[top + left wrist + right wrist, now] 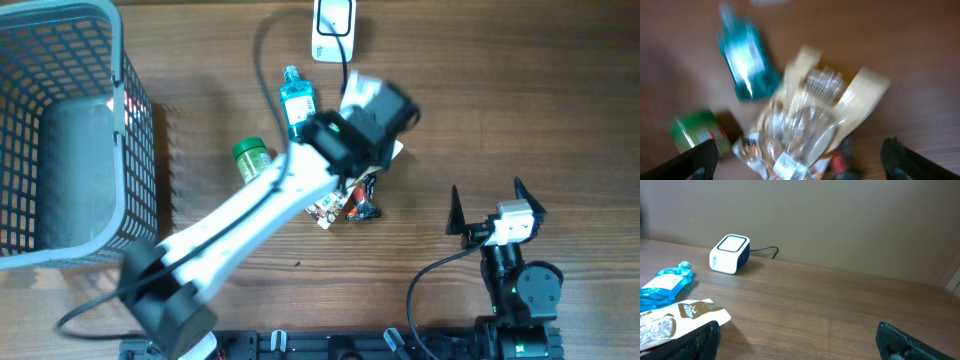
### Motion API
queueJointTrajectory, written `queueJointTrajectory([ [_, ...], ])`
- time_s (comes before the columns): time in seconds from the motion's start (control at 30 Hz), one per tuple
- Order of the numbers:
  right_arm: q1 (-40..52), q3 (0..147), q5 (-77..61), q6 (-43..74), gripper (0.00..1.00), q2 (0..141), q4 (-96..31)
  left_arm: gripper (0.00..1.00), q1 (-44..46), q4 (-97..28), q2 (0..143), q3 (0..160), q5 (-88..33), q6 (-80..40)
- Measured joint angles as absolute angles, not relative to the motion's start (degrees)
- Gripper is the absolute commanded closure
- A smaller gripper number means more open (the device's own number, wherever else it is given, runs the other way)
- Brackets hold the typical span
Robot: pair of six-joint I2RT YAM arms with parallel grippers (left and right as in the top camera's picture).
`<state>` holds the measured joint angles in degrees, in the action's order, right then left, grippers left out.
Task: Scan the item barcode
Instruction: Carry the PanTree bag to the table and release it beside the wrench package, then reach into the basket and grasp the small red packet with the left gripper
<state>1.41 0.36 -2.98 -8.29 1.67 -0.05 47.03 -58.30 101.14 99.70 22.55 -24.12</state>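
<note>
Left end effector [797, 152] swung spread wide over the clear snack bag [807, 117] on the bench [520, 110], near side of the scanner [333, 25]. Right end effector [487, 198] was spread too.

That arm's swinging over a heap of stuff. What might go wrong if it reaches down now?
The clear bag overlaps the snack packets, with the blue bottle and green can close by, so the open left gripper might pinch two things or knock the can away. The slick-looking bag could also slip from its grip.
</note>
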Motion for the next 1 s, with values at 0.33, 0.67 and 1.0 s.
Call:
queueJointTrajectory([
  [0.33, 1.41, 0.36, -2.98, -8.27, 0.00, 1.72, -0.05, 0.00, -3.62, -79.00, 83.68, 138.26, 17.50, -21.93],
  [0.67, 1.41, 0.36, -3.01, -8.29, 0.00, 1.72, -0.05, 0.00, -27.88, -75.46, 104.55, 120.27, 1.39, -23.49],
  [1.0, 1.41, 0.36, -2.98, -8.29, 0.00, 1.69, -0.08, 0.00, -23.81, -50.41, 107.04, 90.43, -3.16, -23.57],
])
